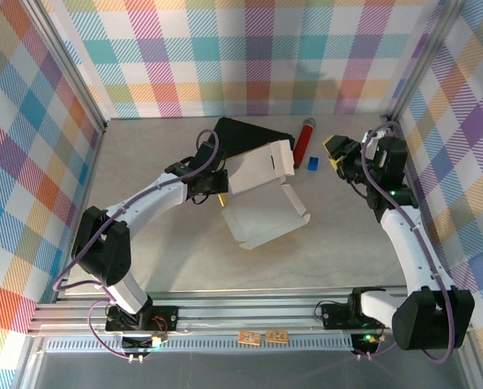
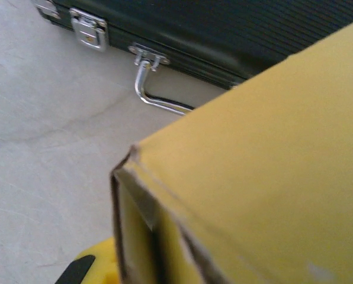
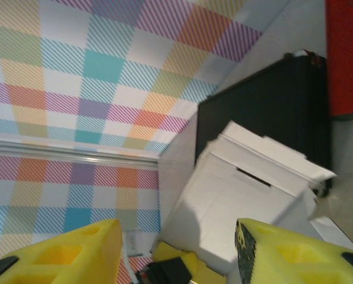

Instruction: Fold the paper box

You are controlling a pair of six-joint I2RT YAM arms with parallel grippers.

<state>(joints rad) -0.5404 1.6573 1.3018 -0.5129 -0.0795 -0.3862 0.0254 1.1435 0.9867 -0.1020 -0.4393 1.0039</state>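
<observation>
The paper box (image 1: 262,212) sits mid-counter (image 1: 168,267), half formed, whitish face up. One panel is raised and leans back toward the black case (image 1: 250,131), and a side flap hangs loose on the right. Left claw (image 1: 215,185) is pressed together at the box's left edge. It looks to be pinching the thin wall, w/ yellow card right up against the wrist cam. Right claw (image 1: 337,152) is spread, nothing btwn its fingers, well apart from the box and near the red tube (image 1: 305,138).

Risks, as I judge them:
- There's only one pinch point on thin card, so a push from the right arm could pivot the box round that grip or shove it into the case.
- Too hard a squeeze or tug on the left could crease or tear the wall.
- If the right claw comes in spread, a finger may snag the loose flap and bend it off its crease, or clip the red tube en route.
- The raised panel could flop open if the left lets go early.
</observation>
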